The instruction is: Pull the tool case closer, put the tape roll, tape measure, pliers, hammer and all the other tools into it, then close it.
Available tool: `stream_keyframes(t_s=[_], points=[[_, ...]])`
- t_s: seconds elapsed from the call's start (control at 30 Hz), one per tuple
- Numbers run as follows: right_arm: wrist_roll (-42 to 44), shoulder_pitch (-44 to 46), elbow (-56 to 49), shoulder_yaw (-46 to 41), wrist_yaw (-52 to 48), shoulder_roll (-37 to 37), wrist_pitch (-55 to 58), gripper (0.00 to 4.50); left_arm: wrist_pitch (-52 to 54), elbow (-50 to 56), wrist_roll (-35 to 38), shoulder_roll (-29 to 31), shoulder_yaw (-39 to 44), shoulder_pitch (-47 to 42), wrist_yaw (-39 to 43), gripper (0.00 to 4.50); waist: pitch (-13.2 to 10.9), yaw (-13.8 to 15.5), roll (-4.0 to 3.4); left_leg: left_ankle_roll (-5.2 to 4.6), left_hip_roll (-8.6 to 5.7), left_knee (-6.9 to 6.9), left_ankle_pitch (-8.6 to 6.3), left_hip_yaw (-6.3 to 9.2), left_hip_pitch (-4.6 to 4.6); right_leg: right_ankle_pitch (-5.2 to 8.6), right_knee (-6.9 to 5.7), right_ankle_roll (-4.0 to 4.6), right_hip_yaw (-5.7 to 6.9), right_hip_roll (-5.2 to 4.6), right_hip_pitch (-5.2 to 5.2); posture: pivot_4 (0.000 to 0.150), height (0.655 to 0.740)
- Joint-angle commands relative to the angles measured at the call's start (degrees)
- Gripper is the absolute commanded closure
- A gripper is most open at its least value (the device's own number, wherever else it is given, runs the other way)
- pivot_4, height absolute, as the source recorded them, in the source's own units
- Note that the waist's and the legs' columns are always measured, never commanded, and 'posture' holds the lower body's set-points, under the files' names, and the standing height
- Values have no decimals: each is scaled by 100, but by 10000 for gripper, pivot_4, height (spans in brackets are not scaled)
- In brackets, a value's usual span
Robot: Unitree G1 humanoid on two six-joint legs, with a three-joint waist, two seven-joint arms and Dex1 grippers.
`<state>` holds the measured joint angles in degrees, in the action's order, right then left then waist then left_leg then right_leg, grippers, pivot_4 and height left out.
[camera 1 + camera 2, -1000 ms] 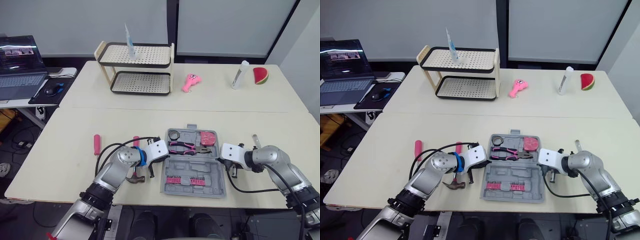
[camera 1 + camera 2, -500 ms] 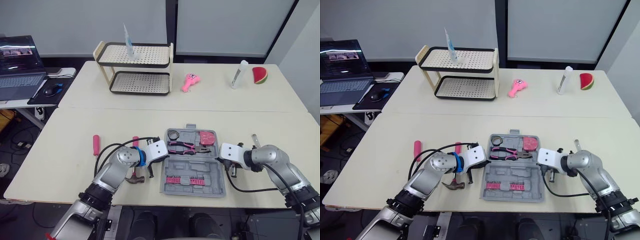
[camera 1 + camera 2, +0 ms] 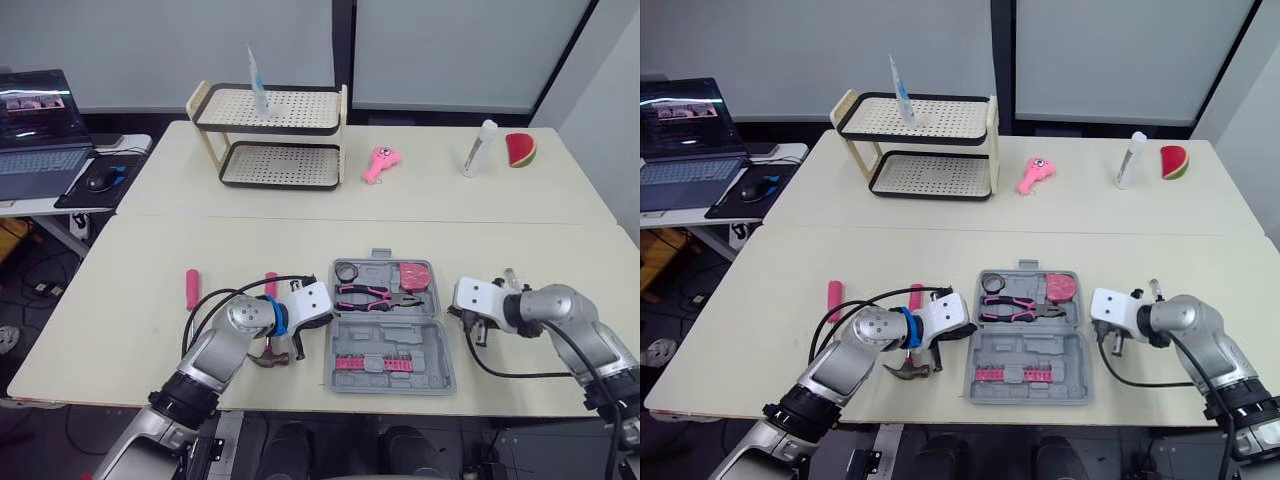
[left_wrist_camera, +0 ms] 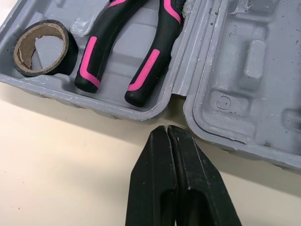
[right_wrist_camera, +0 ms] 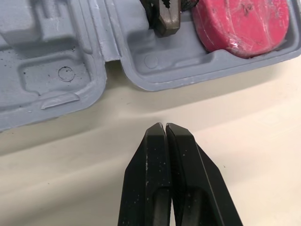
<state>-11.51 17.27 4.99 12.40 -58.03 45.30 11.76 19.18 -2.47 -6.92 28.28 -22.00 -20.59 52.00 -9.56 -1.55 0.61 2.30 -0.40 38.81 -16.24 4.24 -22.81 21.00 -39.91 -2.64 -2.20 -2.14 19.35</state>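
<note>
Left wrist view | left claw (image 4: 167, 128) closed | right claw (image 5: 164, 125) closed | tool case (image 4: 254, 94) open

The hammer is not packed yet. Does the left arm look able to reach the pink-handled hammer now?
Probably yes: the pink-handled hammer lies under the left wrist, beside the open grey plastic tool case. The left gripper is shut, so it must draw back and open first.
</note>
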Motion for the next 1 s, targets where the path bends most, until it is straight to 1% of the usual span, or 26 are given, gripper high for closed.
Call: stream_keyframes(t_s=[0.03,0.2,0.3,0.43,0.5,0.53,0.57,0.63,0.73,0.8,0.87,1.0], points=[[210,-88,-247,-327,42,174,75,45000,-23,252,137,238,311,34,20,44771,-1,0,0,0,0,0,0,0,-1,0,0,0,0,0,0,1500,7290],[539,-422,-670,-759,49,414,321,45000,-166,347,509,530,805,109,68,44771,-1,1,0,0,1,0,0,2,-3,0,0,0,-1,-1,1,1500,7290],[875,-710,-1015,-1205,35,554,312,45000,-239,657,1120,641,1403,273,241,44771,-2,2,0,0,2,0,0,2,-4,0,2,0,-2,-4,1,1500,7290],[1578,-1158,-1434,-2233,127,548,407,45000,-80,1152,2051,919,2600,683,355,44771,-3,-2,0,0,7,-1,0,7,-6,0,3,0,-5,-9,0,1500,7290],[1814,-1430,-1545,-2839,240,540,508,45000,30,1234,2424,1037,3397,967,187,44771,-3,-8,0,-1,8,-4,-1,8,-5,0,3,0,-7,-10,0,1500,7290],[1884,-1545,-1578,-3065,297,541,531,45000,79,1233,2557,1071,3720,1082,75,44771,-3,-9,0,-1,8,-5,-1,8,-5,0,4,0,-7,-10,0,1500,7290],[1969,-1688,-1582,-3406,436,475,543,45000,139,1124,2710,1068,4245,1247,-156,44771,-3,-8,0,-1,9,-7,-1,8,-5,0,6,0,-7,-11,0,1500,7290],[2120,-1899,-1587,-3887,668,331,583,45000,182,960,2874,1077,4923,1554,-430,44771,-3,-7,0,-1,8,-8,-1,9,-4,0,7,0,-7,-12,0,1500,7290],[2327,-2257,-1573,-4482,979,57,694,45000,151,631,3059,1029,5729,2118,-633,44771,-3,-8,0,-2,8,-11,-2,9,-1,0,8,0,-9,-15,-2,1500,7290],[2436,-2452,-1571,-4714,1110,-93,735,45000,164,531,3171,951,5993,2397,-759,41100,-3,-7,0,-2,9,-11,-2,8,0,0,9,0,-11,-16,-3,1500,7290],[2607,-2762,-1581,-4951,1184,-299,847,40037,219,378,3312,832,6259,2807,-797,36565,-3,-4,0,-2,8,-11,-2,7,0,0,8,0,-12,-18,-4,1500,7290],[2765,-3375,-1517,-5149,1169,-496,818,33774,88,26,3420,643,6540,3518,-800,24104,-1,0,1,-3,8,-15,-3,6,3,1,14,1,-13,-23,-7,1500,7290]])
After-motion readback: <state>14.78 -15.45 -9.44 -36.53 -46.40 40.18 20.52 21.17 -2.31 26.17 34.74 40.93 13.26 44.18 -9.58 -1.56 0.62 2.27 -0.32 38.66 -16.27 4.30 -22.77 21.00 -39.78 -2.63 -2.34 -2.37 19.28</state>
